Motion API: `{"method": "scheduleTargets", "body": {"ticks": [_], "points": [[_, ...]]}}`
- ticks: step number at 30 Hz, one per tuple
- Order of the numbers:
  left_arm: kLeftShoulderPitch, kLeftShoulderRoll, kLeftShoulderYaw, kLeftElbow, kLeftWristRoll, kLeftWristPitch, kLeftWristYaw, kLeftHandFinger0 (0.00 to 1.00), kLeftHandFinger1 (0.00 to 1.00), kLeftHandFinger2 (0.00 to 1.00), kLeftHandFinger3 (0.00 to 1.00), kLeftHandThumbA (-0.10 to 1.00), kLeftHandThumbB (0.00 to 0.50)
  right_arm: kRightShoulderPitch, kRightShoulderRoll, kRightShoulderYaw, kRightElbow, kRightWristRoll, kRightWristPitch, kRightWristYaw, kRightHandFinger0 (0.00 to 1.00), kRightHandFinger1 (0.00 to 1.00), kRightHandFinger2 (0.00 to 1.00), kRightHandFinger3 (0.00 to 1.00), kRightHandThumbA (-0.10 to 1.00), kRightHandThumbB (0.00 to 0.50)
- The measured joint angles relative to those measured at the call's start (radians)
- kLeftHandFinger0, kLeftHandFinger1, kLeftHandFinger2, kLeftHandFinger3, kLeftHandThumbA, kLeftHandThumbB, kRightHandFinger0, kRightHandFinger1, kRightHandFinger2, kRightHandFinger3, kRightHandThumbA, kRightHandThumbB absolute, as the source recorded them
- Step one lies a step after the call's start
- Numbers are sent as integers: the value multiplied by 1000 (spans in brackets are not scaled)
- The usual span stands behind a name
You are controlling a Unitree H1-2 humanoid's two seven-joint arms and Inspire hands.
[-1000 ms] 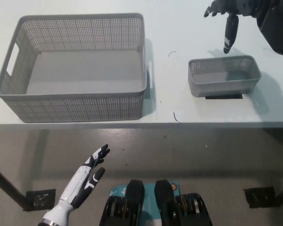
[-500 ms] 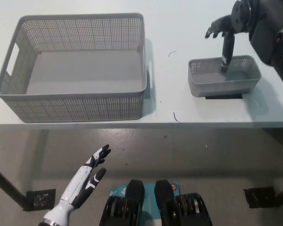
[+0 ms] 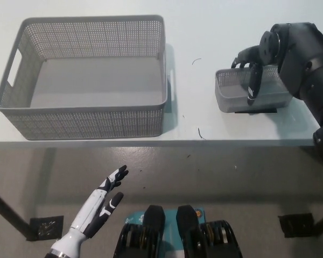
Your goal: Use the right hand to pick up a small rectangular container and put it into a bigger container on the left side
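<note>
Right robot hand (image 3: 251, 72) dropped into small container (image 3: 234, 91), hiding its right half; grip unclear; left robot hand (image 3: 109, 189) open.

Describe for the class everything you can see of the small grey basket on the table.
The small grey basket is a rectangular container that looks like plastic, with perforated lattice walls and rounded corners. It sits open side up on the white table, near the front edge, well right of the large basket. No contents are visible. A dark patch shows beneath its front edge. The black right hand covers its right part, with fingers reaching inside; whether they grip the wall is unclear.
</note>
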Motion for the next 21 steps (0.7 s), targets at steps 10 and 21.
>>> {"method": "scheduleTargets", "body": {"ticks": [10, 21], "points": [[-3, 1, 0, -2, 6, 1, 0, 1000, 1000, 1000, 1000, 1000, 258, 52, 8, 10, 8, -12, 32, -110, 1000, 1000, 1000, 1000, 510, 419], [-2, 1, 0, 1, 8, 3, 0, 1000, 1000, 1000, 1000, 1000, 262, 99, 7, 22, 7, -25, 25, -334, 407, 482, 585, 850, -83, 204]]}}
